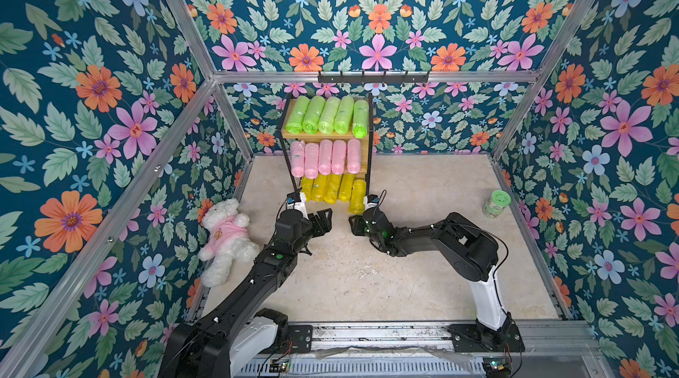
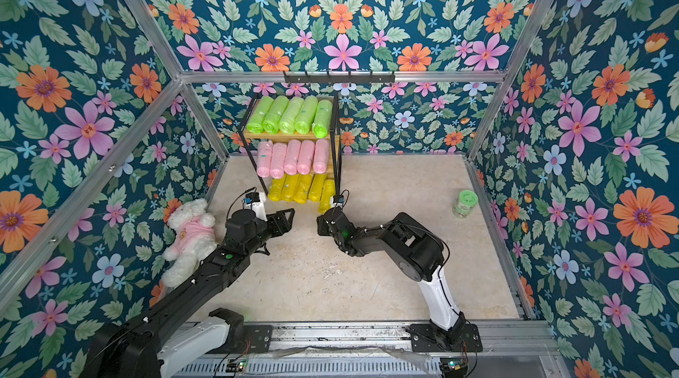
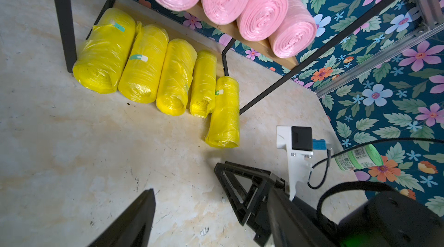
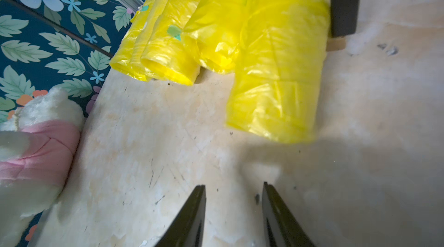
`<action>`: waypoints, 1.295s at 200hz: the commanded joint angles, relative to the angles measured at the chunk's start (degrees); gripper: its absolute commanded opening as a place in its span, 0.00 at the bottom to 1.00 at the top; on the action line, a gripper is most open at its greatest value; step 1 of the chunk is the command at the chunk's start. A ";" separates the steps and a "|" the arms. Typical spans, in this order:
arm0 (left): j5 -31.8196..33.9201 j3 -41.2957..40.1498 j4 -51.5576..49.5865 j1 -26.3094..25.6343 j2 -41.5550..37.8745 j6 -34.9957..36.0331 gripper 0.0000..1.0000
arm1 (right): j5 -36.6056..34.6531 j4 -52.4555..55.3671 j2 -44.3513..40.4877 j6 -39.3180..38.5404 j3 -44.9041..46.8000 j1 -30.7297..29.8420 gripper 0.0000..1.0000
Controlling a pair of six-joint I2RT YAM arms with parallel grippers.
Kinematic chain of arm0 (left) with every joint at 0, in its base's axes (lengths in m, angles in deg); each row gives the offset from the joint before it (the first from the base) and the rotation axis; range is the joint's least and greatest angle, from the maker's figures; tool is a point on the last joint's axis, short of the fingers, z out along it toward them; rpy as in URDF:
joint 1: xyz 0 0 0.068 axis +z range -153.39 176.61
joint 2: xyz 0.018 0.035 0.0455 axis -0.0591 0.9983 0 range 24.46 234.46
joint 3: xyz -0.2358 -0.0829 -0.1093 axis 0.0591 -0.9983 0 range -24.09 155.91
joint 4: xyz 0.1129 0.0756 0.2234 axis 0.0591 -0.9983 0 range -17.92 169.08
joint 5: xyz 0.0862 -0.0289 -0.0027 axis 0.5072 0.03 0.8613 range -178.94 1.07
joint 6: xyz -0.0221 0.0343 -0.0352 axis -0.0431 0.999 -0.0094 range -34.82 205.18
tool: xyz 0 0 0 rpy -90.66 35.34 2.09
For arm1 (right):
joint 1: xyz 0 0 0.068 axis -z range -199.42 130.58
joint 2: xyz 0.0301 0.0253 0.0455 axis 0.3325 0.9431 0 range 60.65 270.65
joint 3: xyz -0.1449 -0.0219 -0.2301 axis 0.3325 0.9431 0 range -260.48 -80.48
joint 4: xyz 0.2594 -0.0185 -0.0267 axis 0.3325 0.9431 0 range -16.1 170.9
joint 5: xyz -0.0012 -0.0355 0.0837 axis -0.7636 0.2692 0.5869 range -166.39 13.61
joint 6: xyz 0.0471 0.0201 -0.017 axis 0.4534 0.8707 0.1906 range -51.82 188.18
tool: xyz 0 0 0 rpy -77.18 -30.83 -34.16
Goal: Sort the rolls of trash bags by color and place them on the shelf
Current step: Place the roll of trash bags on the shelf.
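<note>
The rolls of trash bags [image 1: 325, 156] fill the shelf [image 1: 330, 136]; teddy [image 1: 227, 240] beside left pincer [image 1: 326, 222], wide; right pincer [image 4: 233, 185] narrow, both empty.

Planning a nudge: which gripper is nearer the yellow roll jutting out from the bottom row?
Right. The right gripper hangs just before the jutting yellow roll; the left gripper is farther, off to its left.

The yellow rolls [image 3: 144, 63] — glossy, crinkled plastic; the shelf [image 1: 330, 136] — matt pale wood in black metal.
</note>
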 commanded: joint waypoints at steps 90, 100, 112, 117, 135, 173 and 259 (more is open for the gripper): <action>0.42 1.19 -0.04 0.00 1.07 0.58 0.79 | -8.38 -0.93 1.52 -1.10 -4.81 3.51 0.38; 0.41 1.22 0.01 0.01 1.11 0.63 0.79 | -8.98 0.18 1.80 -0.62 -5.54 3.60 0.37; 0.41 1.20 0.14 0.07 1.11 0.63 0.79 | -8.97 0.79 2.15 -0.49 -6.37 3.71 0.38; 0.41 1.24 0.14 0.05 1.11 0.63 0.79 | -8.94 0.82 2.25 -0.50 -6.52 3.75 0.38; 0.27 1.23 0.05 -0.01 1.11 0.63 0.79 | -8.64 1.13 2.66 -0.01 -7.45 4.04 0.39; 0.46 0.78 -0.13 0.04 0.85 0.54 0.79 | -7.16 0.51 0.01 1.13 -4.31 3.93 0.45; 1.31 0.66 -0.48 0.03 1.11 1.33 0.79 | -2.31 -4.89 -3.97 0.46 2.75 1.62 0.38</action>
